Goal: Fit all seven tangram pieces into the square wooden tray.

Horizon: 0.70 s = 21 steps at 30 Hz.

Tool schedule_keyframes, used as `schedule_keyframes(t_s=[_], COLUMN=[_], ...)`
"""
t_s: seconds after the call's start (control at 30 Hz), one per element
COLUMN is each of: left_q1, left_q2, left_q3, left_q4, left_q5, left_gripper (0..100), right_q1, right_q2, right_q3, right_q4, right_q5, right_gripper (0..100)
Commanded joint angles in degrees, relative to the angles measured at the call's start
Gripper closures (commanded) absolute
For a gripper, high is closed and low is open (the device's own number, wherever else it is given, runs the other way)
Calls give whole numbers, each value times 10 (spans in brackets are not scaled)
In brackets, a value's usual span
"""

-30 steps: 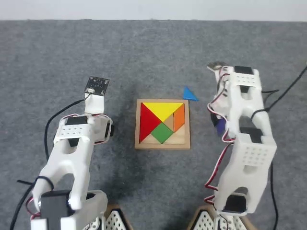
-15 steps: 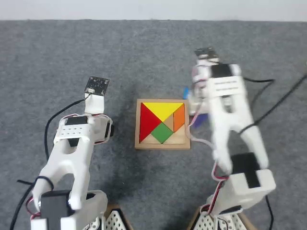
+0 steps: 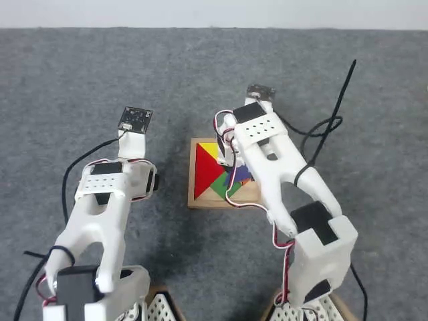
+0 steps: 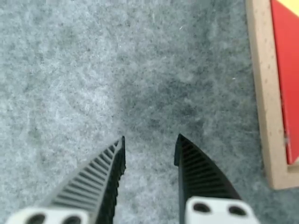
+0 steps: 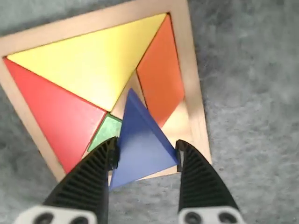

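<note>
The square wooden tray (image 3: pixel 194 201) lies mid-table with a red triangle (image 3: pixel 206 175), a yellow triangle (image 3: pixel 208 151) and a green square (image 3: pixel 217 189) showing beside the right arm (image 3: pixel 267 154), which stretches over it. From the right wrist, the tray (image 5: pixel 194 93) holds the yellow triangle (image 5: pixel 93 65), red triangle (image 5: pixel 51 112), orange piece (image 5: pixel 161 74) and green square (image 5: pixel 105 133). My right gripper (image 5: pixel 145 149) is shut on a blue triangle (image 5: pixel 140 144) just above the tray's bare corner. My left gripper (image 4: pixel 149 149) hangs open over the grey mat, left of the tray rim (image 4: pixel 261 93).
Grey carpet-like mat (image 3: pixel 100 80) covers the table. The left arm (image 3: pixel 107 194) stands left of the tray. The right arm's cables (image 3: pixel 321 127) loop to the right of the tray.
The right arm has swung left from beside the tray to over it, carrying the blue triangle. The left arm has not moved.
</note>
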Motion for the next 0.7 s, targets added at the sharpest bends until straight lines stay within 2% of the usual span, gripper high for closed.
schedule_keyframes(t_s=[0.0, 0.5, 0.67], left_q1=[0, 12, 12], left_q2=[-2, -2, -2], left_q3=[-15, -7, -7], left_q4=[-14, -14, -15], left_q5=[-6, -6, -6], left_gripper=[836, 836, 836], right_q1=[12, 22, 20], right_q2=[-7, 0, 8], right_q3=[-5, 19, 32], right_q4=[12, 21, -15], right_q5=[-18, -19, -25], right_gripper=[970, 972, 943])
